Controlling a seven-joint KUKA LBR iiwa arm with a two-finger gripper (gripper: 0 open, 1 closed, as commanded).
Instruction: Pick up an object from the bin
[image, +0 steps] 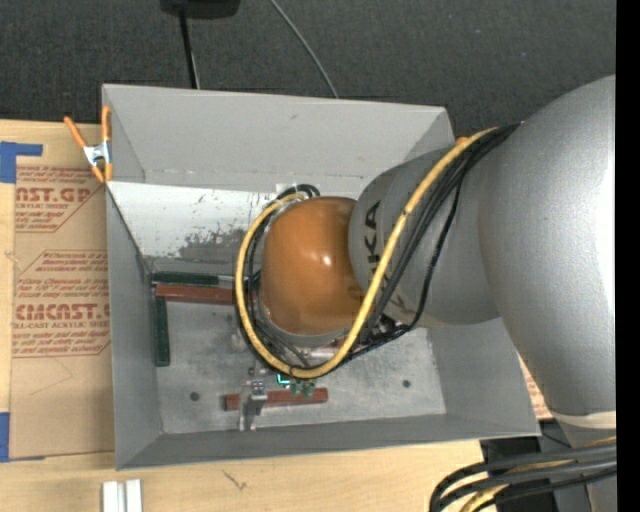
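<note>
Camera view, near side first: a small reddish-brown stick (300, 395) is lying on the floor of the bin (300, 435), close to the near wall. The gripper (256, 398) is hanging at the stick's left end, touching or just above it; cannot tell which, nor whether it is open or closed. Nothing is looking lifted, so I am judging grasp and raise both left to do. Farther left, a dark green bar (160, 335) and a brown bar (190, 293) are lying well apart from the gripper. The arm's orange cover (305, 265) is hiding the middle of the floor.
</note>
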